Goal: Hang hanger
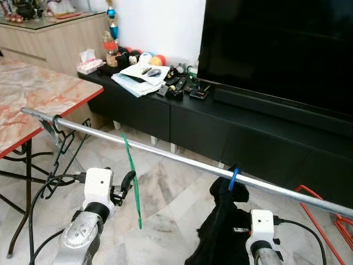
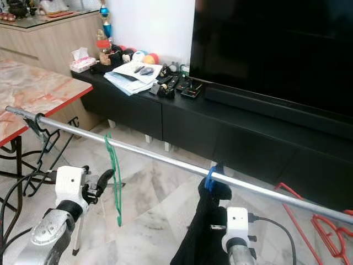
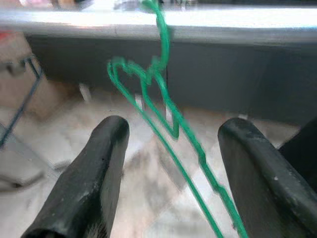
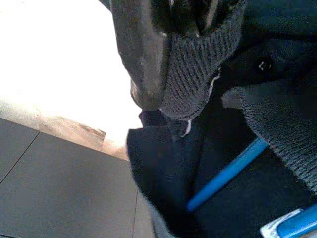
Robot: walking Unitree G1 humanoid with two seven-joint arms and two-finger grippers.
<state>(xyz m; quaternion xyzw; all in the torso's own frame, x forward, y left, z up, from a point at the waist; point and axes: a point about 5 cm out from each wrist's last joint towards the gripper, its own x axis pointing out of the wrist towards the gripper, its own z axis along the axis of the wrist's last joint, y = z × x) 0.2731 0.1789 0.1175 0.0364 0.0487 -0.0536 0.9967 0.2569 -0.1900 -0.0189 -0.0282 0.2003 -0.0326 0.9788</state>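
- Hanging from the metal rail (image 1: 165, 154) just ahead of the left gripper (image 1: 128, 182) is a thin green hanger (image 1: 132, 179), its hook over the rail and its frame dangling edge-on beside the fingertips.
- Further along the rail, toward the right gripper (image 4: 168, 54), a blue hanger (image 1: 234, 178) carries a dark garment (image 1: 223, 226) that drapes down in front of that arm.
- At the rail's far end, beyond the left gripper, black wire hangers (image 1: 58, 149) hang beside a marble-patterned table with a red edge (image 1: 33, 105).
- The left gripper's two black fingers (image 3: 89, 183) are spread wide; the green hanger's wire hangs just ahead of the gap between them, and I cannot tell whether it touches either finger.
- The right gripper is buried in the dark knit cloth; one finger presses against it, but I cannot tell how far apart its fingers stand.
- Beneath both arms lies a pale marble floor (image 1: 171, 199); ahead stand a low black cabinet (image 1: 182, 124) with papers (image 1: 140, 77), remotes (image 1: 176, 85) and a large dark television (image 1: 276, 49). A red hanger (image 1: 325, 204) lies on the floor beyond the right arm.
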